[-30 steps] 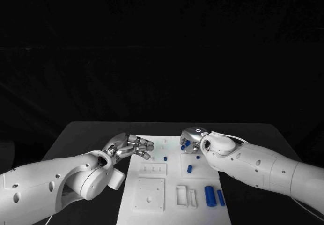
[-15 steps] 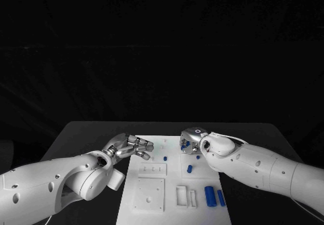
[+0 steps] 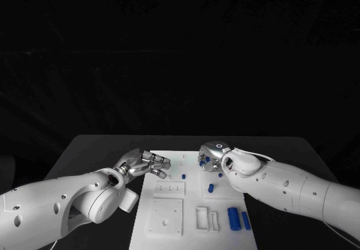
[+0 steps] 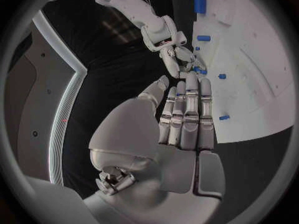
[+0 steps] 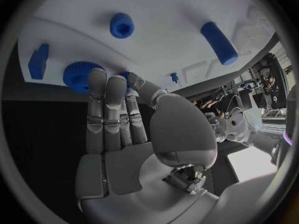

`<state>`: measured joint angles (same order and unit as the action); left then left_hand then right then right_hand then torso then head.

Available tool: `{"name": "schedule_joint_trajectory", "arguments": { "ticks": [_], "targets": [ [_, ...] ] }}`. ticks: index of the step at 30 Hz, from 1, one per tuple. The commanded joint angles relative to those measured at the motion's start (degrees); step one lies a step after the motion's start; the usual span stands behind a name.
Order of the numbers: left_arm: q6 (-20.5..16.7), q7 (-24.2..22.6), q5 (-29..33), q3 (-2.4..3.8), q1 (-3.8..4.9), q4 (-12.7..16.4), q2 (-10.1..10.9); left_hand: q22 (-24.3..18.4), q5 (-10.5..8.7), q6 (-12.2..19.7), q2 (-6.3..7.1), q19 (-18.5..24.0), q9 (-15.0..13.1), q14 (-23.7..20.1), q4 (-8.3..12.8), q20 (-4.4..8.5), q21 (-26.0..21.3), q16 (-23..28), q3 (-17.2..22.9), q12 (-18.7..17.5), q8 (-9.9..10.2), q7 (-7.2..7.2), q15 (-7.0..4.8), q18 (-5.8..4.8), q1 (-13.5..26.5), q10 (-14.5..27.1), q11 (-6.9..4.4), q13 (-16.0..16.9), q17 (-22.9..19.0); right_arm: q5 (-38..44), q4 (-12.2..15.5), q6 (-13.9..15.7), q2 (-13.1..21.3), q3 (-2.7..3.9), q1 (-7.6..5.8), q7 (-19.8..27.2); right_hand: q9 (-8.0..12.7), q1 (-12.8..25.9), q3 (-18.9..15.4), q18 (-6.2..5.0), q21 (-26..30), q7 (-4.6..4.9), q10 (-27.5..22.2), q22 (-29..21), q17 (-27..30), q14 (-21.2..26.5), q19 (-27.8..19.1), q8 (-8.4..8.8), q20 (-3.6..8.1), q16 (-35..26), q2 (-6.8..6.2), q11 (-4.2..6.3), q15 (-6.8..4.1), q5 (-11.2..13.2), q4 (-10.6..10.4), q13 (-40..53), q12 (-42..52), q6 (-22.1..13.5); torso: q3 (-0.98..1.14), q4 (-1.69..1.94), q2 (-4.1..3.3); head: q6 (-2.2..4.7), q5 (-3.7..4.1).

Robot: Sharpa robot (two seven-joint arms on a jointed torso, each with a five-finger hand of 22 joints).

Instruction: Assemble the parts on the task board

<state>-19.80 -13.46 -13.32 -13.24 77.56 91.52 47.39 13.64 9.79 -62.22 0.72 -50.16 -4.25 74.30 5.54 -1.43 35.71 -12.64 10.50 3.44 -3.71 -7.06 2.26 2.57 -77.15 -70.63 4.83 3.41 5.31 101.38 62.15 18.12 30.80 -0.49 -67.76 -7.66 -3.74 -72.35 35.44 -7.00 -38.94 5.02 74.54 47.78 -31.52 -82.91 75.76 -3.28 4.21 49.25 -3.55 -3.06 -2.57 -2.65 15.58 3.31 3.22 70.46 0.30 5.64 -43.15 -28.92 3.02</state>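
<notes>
I see the white task board [image 3: 169, 211] lying lengthwise in the middle of the black table [image 3: 90, 148], with shallow recesses and small blue parts: two cylinders [image 3: 238, 217] side by side near its right edge and a short peg [image 3: 210, 187] further up. My right hand [image 3: 212, 157] rests its fingertips [image 5: 97, 77] on a round, ridged blue part [image 5: 77, 76] at the board's far end, though I cannot tell whether it is gripped. My left hand [image 3: 144, 164] hovers at the board's far left edge, fingers loosely curled and apart, holding nothing.
</notes>
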Motion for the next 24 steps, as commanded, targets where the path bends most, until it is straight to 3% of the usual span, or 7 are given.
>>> {"name": "schedule_joint_trajectory", "arguments": {
  "ticks": [1,5,16,21,24],
  "targets": [
    [1.02,-0.06,-0.23,0.06,0.08,-0.03,-0.18,-0.05,-0.34,0.48,0.13,-0.46,0.08,0.09,-0.04,0.10,-0.19,0.15,0.22,-0.05,0.09,-0.07,0.18,-0.19,0.31,0.23,0.00,-0.02,-0.05,1.06,0.47,5.18,-0.27,0.04,0.00,-1.26,-0.07,-0.67,0.35,0.22,-0.12,0.02,1.46,0.74,-0.13,-0.01,0.14,-0.37,0.40,-0.07,0.19,1.08,-0.56,-0.11,-0.04,0.17,0.17,0.60,-0.03,0.07,-0.09,0.16,-0.09],
    [1.05,-0.03,-0.23,0.07,0.08,-0.14,-0.29,-0.05,-0.34,0.48,0.13,-0.46,0.08,0.09,-0.04,0.10,-0.19,0.15,0.22,-0.05,0.09,-0.07,0.18,-0.19,0.31,0.23,0.00,-0.02,-0.05,1.05,0.64,7.01,-1.04,0.24,0.00,-2.09,-0.07,-0.69,0.48,0.19,0.10,-0.02,1.55,1.40,-0.23,-0.07,0.19,-0.38,0.44,-0.05,0.05,1.11,-0.61,-0.10,-0.07,0.17,0.16,0.75,-0.10,0.14,-0.13,0.51,0.30],
    [0.91,0.10,-0.23,0.21,0.20,-0.27,-0.83,-0.25,-0.32,0.51,0.17,-0.52,0.08,0.09,-0.10,0.10,-0.21,0.18,0.31,-0.05,0.10,-0.08,0.18,-0.18,0.26,0.26,0.00,-0.02,-0.08,1.39,-1.62,8.74,-4.59,0.62,-0.28,-3.25,-0.05,-0.72,0.96,0.22,2.87,-0.06,1.59,5.34,-0.43,-0.12,1.02,-0.33,0.46,-0.20,-0.23,1.13,-0.65,-0.10,-0.26,0.16,0.15,0.86,-0.18,0.19,-0.34,1.06,-0.37],
    [0.89,0.15,-0.23,0.24,0.30,-0.35,-1.21,-0.34,-0.29,0.51,0.21,-0.55,0.08,0.09,-0.07,0.10,-0.19,0.19,0.36,-0.04,0.10,-0.08,0.18,-0.18,0.19,0.25,0.00,-0.02,-0.10,1.58,-3.39,9.60,-6.54,0.64,-0.36,-3.58,-0.05,-0.68,0.99,0.24,3.64,-0.05,1.51,6.23,-0.39,-0.14,1.30,-0.35,0.45,-0.21,-0.23,1.11,-0.61,-0.09,-0.29,0.16,0.15,0.83,-0.31,0.43,-0.35,1.00,-0.36],
    [0.91,0.20,-0.23,0.25,0.38,-0.36,-1.37,-0.34,-0.29,0.51,0.21,-0.55,0.08,0.09,-0.07,0.10,-0.19,0.19,0.36,-0.04,0.10,-0.08,0.18,-0.18,0.19,0.25,0.00,-0.02,-0.10,1.86,-4.32,10.12,-7.48,0.65,-0.38,-3.82,-0.06,-0.71,1.15,0.23,4.37,-0.05,1.47,7.12,-0.30,-0.16,1.52,-0.35,0.45,-0.24,-0.30,1.09,-0.61,-0.09,-0.31,0.16,0.15,0.81,-0.26,0.56,-0.46,1.08,-0.47]
  ]
}}
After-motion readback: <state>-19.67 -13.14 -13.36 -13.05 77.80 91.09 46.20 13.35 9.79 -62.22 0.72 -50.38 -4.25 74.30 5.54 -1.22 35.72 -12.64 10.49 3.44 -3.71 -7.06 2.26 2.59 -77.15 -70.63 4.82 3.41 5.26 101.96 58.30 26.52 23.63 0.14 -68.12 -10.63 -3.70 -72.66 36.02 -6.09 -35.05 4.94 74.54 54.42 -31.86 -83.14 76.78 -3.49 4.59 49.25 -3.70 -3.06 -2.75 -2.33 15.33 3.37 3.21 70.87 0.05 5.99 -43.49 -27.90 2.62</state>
